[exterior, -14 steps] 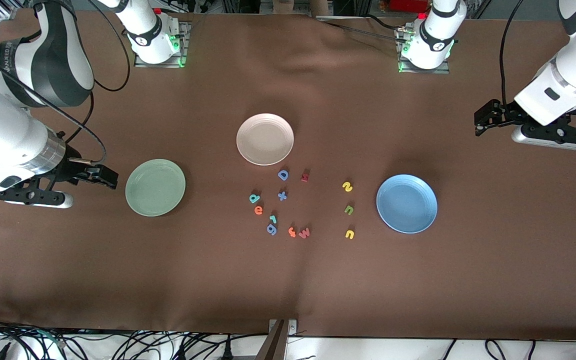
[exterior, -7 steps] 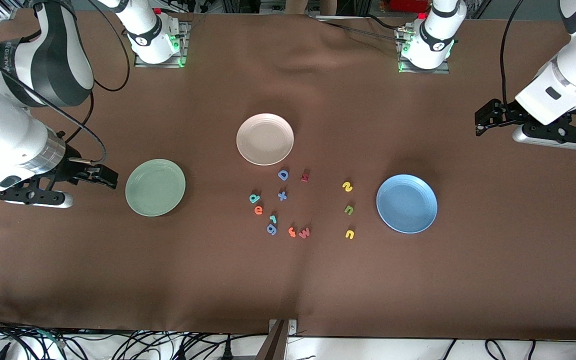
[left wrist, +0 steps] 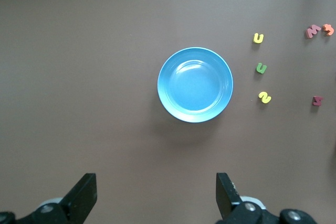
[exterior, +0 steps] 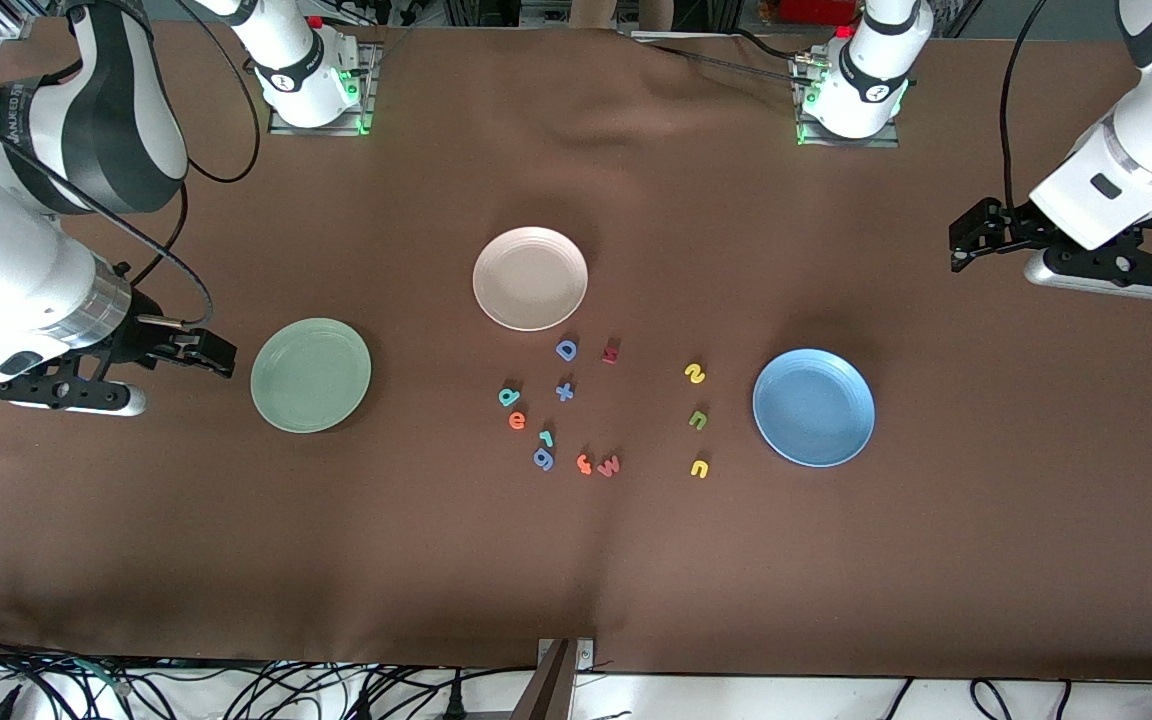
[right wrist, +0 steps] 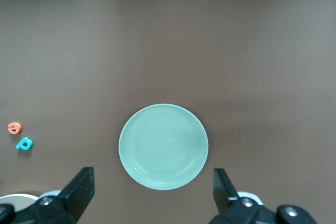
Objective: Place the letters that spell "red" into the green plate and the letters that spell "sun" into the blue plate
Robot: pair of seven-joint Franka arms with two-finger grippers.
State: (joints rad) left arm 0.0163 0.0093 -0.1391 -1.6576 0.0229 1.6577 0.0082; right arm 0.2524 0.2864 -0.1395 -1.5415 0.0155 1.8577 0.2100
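The teal "r" (exterior: 546,438), orange "e" (exterior: 517,421) and teal "d" (exterior: 508,397) lie between my green plate (exterior: 311,375) and blue plate (exterior: 814,407); "s" (exterior: 695,374), "u" (exterior: 698,420), "n" (exterior: 699,468) sit beside the blue one. My left claw (exterior: 958,243) and right claw (exterior: 216,357) hover spread wide, gripping nothing, above the surface (exterior: 576,560).

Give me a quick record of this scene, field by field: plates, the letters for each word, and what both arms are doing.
green plate: bare, toward the right arm's end
blue plate: bare, toward the left arm's end
red letters: teal r, orange e, teal d, on the cloth between the plates
sun letters: yellow s, olive u, yellow n, beside the blue plate
left gripper: jaws open, holding nothing, waiting
right gripper: jaws open, holding nothing, beside the green plate
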